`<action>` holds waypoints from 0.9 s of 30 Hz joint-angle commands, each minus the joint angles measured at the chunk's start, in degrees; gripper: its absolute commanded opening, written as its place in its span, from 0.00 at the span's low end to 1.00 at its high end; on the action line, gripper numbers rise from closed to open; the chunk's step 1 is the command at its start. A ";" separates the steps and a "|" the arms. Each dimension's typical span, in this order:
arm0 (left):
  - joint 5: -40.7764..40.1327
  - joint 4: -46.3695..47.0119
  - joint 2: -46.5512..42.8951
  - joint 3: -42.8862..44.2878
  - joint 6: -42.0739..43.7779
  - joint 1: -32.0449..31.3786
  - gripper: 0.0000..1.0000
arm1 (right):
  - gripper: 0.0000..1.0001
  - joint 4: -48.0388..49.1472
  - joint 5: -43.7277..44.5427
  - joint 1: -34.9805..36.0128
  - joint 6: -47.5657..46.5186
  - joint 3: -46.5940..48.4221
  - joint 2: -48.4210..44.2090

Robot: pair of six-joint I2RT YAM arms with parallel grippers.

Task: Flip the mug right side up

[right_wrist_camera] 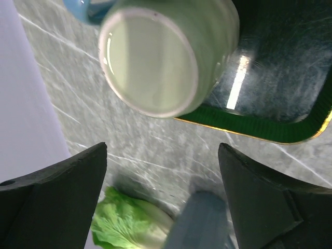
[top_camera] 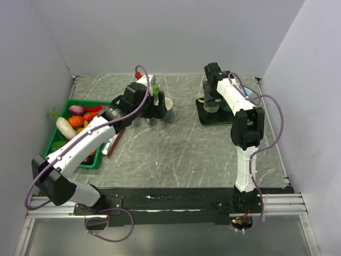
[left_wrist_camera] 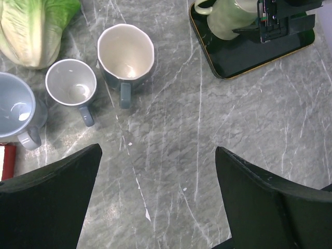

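Note:
A pale green mug [right_wrist_camera: 155, 57] stands upside down on the black tray [right_wrist_camera: 270, 119], its ringed base facing the right wrist camera. It also shows in the left wrist view [left_wrist_camera: 228, 18] and in the top view [top_camera: 211, 108]. My right gripper [right_wrist_camera: 162, 150] is open and empty, just above and beside this mug, apart from it; in the top view it [top_camera: 212, 97] hovers over the tray [top_camera: 205, 118]. My left gripper [left_wrist_camera: 158, 150] is open and empty above bare table, near three upright mugs; in the top view it [top_camera: 154, 109] is at the middle back.
Upright on the table stand a blue-grey mug with a cream inside [left_wrist_camera: 126, 52], a small grey mug [left_wrist_camera: 71, 83] and a light blue mug [left_wrist_camera: 15, 109]. A cabbage [left_wrist_camera: 36, 26] lies behind them. A green bin of vegetables [top_camera: 74, 122] sits at the left. A blue cup [top_camera: 248, 93] is behind the tray.

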 commanded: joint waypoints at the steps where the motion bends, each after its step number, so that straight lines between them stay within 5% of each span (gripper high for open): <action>1: 1.46 1.06 -1.80 0.26 -0.54 1.23 0.96 | 0.88 -3.10 4.34 0.23 5.24 4.20 2.60; 8: 2.52 1.06 -1.72 0.35 -0.45 2.73 0.96 | 0.80 -10.30 7.16 0.32 6.91 13.16 7.17; 27: 5.68 2.29 -2.42 -2.29 -0.80 6.33 0.96 | 0.76 -11.45 7.60 -1.44 7.00 0.34 2.26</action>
